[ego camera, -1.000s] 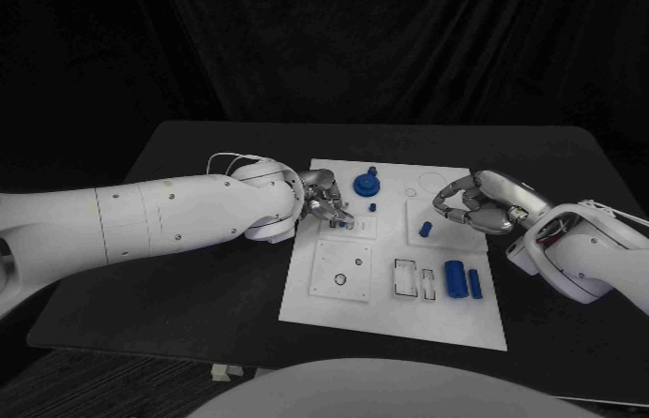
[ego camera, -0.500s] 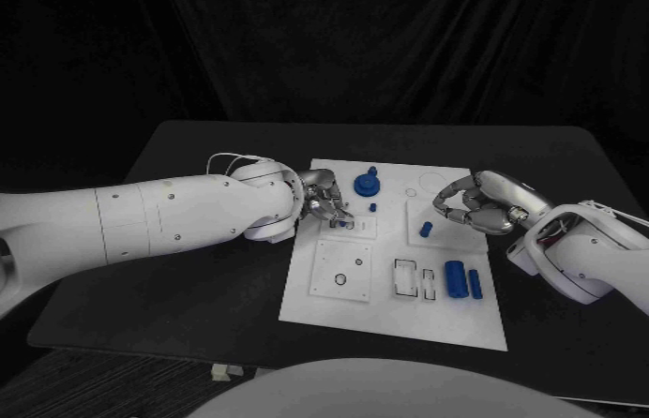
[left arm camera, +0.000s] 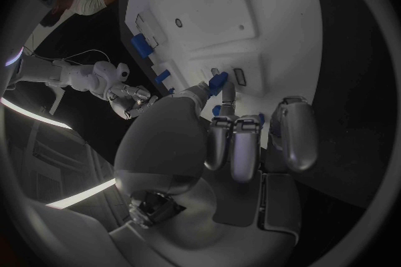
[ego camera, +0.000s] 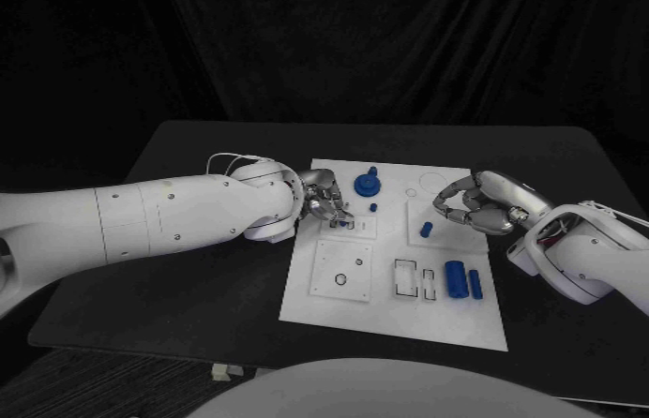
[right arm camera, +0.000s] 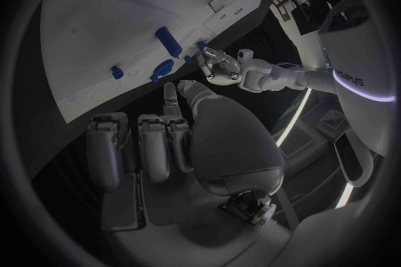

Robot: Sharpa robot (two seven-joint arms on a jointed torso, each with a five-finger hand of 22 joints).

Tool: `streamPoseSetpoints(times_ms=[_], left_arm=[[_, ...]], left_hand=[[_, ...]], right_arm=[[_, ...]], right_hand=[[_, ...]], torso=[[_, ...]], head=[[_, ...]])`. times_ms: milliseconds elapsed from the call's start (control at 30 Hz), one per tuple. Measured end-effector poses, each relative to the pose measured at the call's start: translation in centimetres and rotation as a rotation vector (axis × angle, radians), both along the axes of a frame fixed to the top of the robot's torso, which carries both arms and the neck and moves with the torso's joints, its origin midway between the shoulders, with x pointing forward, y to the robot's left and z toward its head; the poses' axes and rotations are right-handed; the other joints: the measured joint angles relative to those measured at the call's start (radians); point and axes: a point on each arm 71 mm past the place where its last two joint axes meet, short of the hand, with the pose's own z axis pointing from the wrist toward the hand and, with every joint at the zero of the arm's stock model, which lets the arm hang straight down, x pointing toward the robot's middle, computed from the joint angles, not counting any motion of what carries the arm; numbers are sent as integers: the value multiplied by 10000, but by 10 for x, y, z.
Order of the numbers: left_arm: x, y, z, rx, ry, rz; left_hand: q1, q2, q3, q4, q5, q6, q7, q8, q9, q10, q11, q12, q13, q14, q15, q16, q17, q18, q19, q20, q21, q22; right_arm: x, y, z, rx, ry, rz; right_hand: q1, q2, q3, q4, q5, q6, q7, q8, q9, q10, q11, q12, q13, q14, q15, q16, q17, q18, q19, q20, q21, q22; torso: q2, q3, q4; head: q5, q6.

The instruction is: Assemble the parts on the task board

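The left hand (ego camera: pixel 329 207) pinches a small blue part (left arm camera: pixel 219 83) over the task board (ego camera: pixel 392 315), so it should lower squarely into its slot, while the right hand (ego camera: pixel 476 205) hovers curled, holding nothing.

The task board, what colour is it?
White; the task board shows best in the head view.

Left hand (ego camera: pixel 324 204) with fingers curled in, right hand (ego camera: pixel 476 204) likewise curled, well apart.

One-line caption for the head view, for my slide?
Left hand holds a small blue part at the white board; right hand hovers curled, empty.
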Motion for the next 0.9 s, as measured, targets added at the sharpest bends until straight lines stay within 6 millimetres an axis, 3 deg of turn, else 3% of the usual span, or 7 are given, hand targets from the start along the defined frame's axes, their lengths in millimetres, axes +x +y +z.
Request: streamPoseSetpoints(times_ms=[333, 433, 900], left_arm=[[0, 1, 0, 18, 2, 36], [0, 1, 0, 23, 4, 42], [0, 2, 0, 49, 8, 80]], left_hand=[[-146, -76, -167, 12, 56, 0, 0, -38, -81, -11, 57, 0, 0, -36, 35, 0, 0, 0, 0, 0, 0, 0], [-287, -34, -305, 8, 220, 0, 0, -38, -145, -6, 62, 0, 0, -12, 58, 0, 0, 1, 14, 55, 0, 0], [-770, 44, -961, 32, 219, 36, 36, -77, -331, -6, 62, 0, 0, 1, 72, 0, 0, 0, 0, 71, 0, 0]], right_arm=[[0, 0, 0, -1, 5, 2], [0, 0, 0, -1, 7, 1], [0, 0, -1, -2, 13, 0]], right_hand=[[0, 0, 0, 0, 0, 0, 0, 0, 0, 0, 0, 0, 0, 0, 0, 0, 0, 0, 0, 0, 0, -1], [0, 0, 0, 0, 0, 0, 0, 0, 0, 0, 0, 0, 0, 0, 0, 0, 0, 0, 0, 0, 0, -1], [0, 0, 30, -30, -1, 0, 0, 0, 0, 0, 0, 0, 0, 0, 0, 0, 0, 0, 0, 0, 0, 7]], torso=[[2, 0, 3], [4, 1, 3], [0, 2, 0]], head=[[4, 0], [-1, 0], [10, 0]])
